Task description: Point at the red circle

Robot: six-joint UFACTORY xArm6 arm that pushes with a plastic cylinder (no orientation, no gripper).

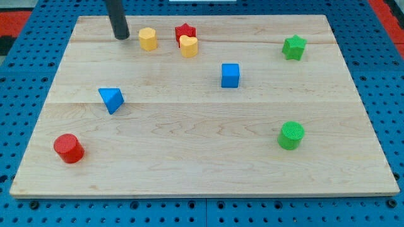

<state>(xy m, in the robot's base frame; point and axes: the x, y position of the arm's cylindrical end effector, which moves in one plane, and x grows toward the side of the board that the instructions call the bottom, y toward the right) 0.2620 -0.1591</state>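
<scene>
On a blue pegboard (25, 25) lies a pale wooden board (202, 157), the largest item, carrying all the blocks.

Rod: dark, straight, entering from the view's top; my tip (121, 37) rests on the board near its top left corner, just left of the yellow hexagon, apart from it. It has no jaws and grasps nothing.

Blocks:
- red circle (68, 148), a short cylinder, near the bottom left corner, well apart from the tip.
- green circle (291, 135), lower right.
- blue cube (230, 75), middle, right of centre.
- blue triangle (112, 99), left of centre.
- green star (293, 47), upper right.
- red star (185, 31), top, partly hidden behind the yellow heart.
- yellow heart (189, 46), touching or just in front of the red star.
- yellow hexagon (148, 38), left of the heart.
</scene>
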